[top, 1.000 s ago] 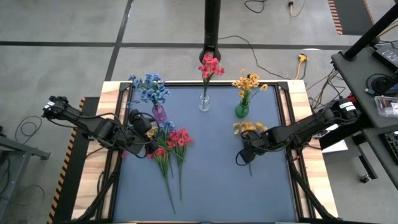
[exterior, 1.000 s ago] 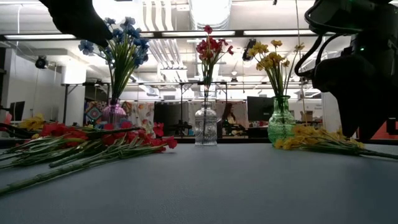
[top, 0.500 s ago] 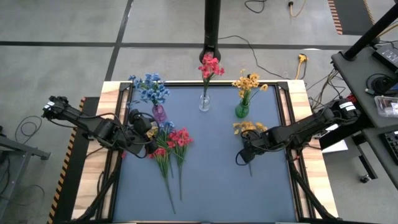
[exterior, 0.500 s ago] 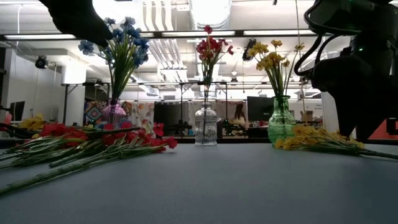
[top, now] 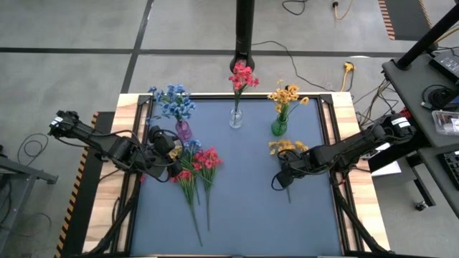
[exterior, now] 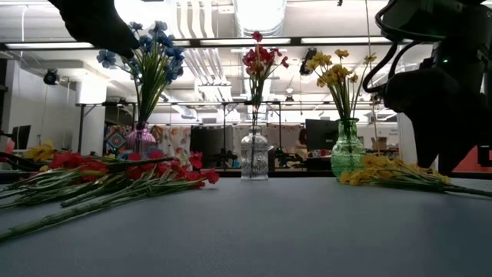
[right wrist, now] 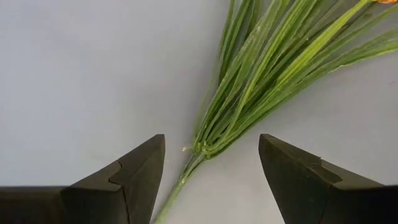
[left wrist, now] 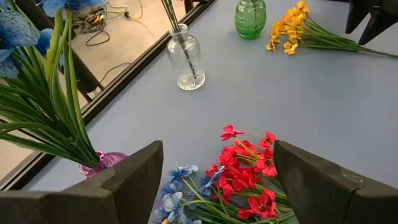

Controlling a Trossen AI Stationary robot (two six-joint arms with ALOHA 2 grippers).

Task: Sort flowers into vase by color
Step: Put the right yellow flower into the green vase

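Note:
Three vases stand along the far edge: a purple vase (top: 183,130) with blue flowers, a clear vase (top: 236,118) with red flowers, and a green vase (top: 279,127) with yellow flowers. A loose pile of red and blue sprigs (top: 200,160) lies flat on the blue mat. My left gripper (top: 172,169) hovers open over the pile's blossoms (left wrist: 244,173). A loose yellow sprig (top: 287,148) lies on the mat near the green vase. My right gripper (right wrist: 211,180) is open, a finger on either side of the sprig's green stems (right wrist: 214,140), where they gather into one stalk.
The mat (top: 244,215) has bare room in the middle and toward the near edge. The pile's long stems (top: 195,215) run toward the near edge. A black post (top: 245,29) stands behind the far edge. Wooden borders (top: 348,143) frame the mat.

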